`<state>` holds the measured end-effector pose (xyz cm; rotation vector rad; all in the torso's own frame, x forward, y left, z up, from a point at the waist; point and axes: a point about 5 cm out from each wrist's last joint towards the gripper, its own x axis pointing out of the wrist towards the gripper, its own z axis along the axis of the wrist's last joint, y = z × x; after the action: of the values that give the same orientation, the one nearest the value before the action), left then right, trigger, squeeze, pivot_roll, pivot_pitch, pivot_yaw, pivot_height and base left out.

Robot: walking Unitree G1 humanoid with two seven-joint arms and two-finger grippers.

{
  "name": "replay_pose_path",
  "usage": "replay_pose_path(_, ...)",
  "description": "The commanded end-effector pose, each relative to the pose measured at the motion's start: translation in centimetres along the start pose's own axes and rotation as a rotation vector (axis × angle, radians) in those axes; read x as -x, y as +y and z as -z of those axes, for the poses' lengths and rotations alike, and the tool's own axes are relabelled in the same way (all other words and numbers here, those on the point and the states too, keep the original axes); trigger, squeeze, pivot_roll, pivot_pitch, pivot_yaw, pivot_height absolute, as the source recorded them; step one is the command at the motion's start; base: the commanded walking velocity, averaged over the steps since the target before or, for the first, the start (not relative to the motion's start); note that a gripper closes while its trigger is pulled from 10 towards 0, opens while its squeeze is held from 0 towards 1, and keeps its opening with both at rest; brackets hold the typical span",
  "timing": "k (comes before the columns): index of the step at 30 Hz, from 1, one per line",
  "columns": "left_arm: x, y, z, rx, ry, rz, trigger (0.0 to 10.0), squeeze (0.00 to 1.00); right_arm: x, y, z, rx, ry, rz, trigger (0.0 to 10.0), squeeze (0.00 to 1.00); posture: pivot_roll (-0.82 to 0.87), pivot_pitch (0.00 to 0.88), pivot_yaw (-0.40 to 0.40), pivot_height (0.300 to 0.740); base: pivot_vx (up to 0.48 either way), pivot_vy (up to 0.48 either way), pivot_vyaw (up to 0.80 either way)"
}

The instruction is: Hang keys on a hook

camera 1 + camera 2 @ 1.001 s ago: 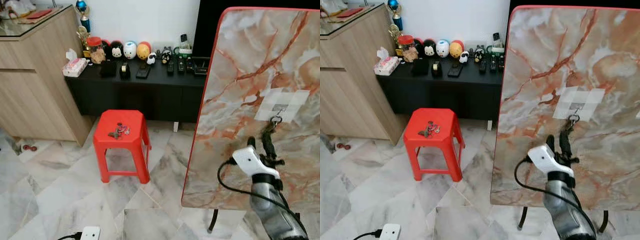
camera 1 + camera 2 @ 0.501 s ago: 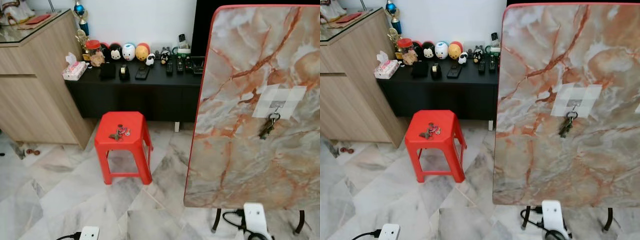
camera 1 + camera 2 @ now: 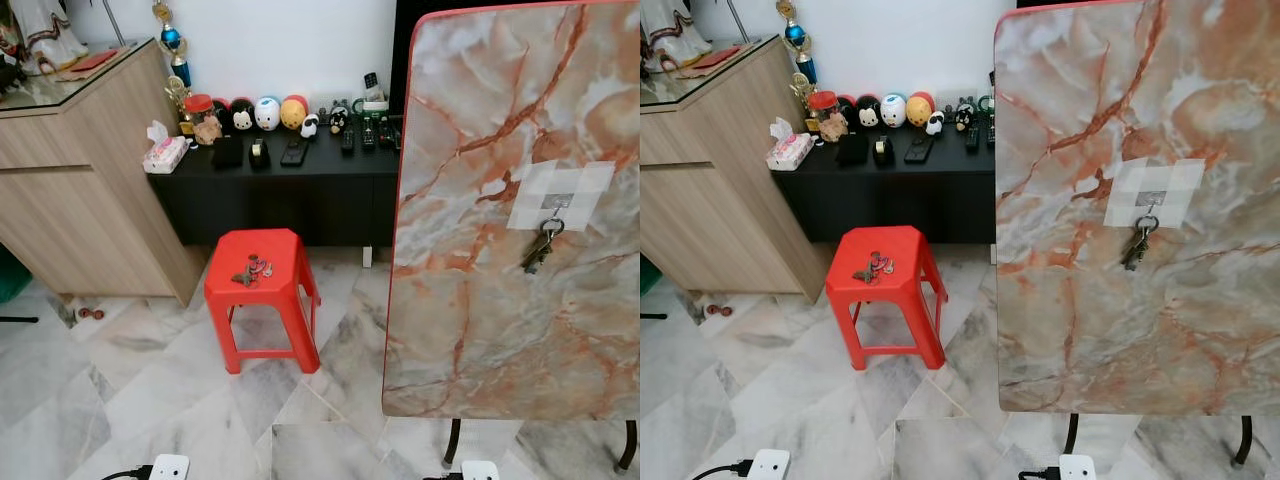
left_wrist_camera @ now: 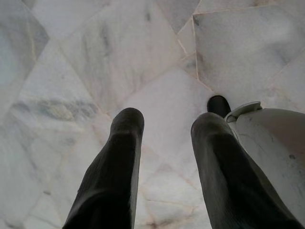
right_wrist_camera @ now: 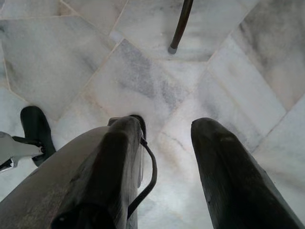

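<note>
A bunch of keys (image 3: 538,248) hangs from a small hook (image 3: 554,208) taped onto an upright marble-patterned board (image 3: 480,300) at the right. More keys (image 3: 250,271) lie on a red plastic stool (image 3: 262,300) in the middle. My left gripper (image 4: 164,126) hangs low over the marble floor, open, with nothing between its fingers. My right gripper (image 5: 164,126) also points down at the floor, open and empty, near a thin black leg (image 5: 180,26) of the board's stand.
A black low cabinet (image 3: 290,185) with toys and remotes runs along the back wall. A wooden cabinet (image 3: 90,190) stands at the left. White wrist parts (image 3: 170,467) show at the picture's lower edge. Marble floor lies around the stool.
My right arm has dropped from the keys on the hook down out of the head views, leaving the keys hanging. The camera has shifted slightly.
</note>
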<state>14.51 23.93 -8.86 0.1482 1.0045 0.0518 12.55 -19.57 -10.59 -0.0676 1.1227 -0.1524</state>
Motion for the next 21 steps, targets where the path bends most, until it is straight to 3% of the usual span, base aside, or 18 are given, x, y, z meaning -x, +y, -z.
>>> replay_pose_path(1,0.1,0.6,0.4,0.004,0.02,-0.013,10.0,0.0,0.1,0.2,0.5,-0.008,0.016,-0.011,10.0,0.0,-0.13,0.0,0.097,0.74,0.0,0.0,0.0)
replay_pose_path(6,0.1,0.3,0.5,0.027,0.021,-0.01,10.0,0.0,0.1,-0.9,0.4,0.08,-0.004,0.022,10.0,0.0,-0.15,0.0,0.064,0.74,0.0,0.0,0.0)
replay_pose_path(11,0.1,-1.0,0.8,0.057,0.03,0.013,10.0,0.0,0.2,-3.4,0.8,0.137,0.008,0.063,10.0,0.0,-0.15,0.0,0.03,0.74,0.0,0.0,0.0)
replay_pose_path(16,0.1,-2.4,1.2,0.06,0.043,0.042,10.0,0.0,0.4,-4.9,1.1,0.114,0.027,0.106,10.0,0.0,-0.12,0.0,-0.004,0.74,0.0,0.0,0.0)
replay_pose_path(21,0.2,-3.0,1.8,0.088,0.056,0.037,10.0,0.0,0.3,-4.3,1.1,0.06,0.034,0.094,10.0,0.0,-0.09,0.0,-0.024,0.74,0.0,0.0,0.0)
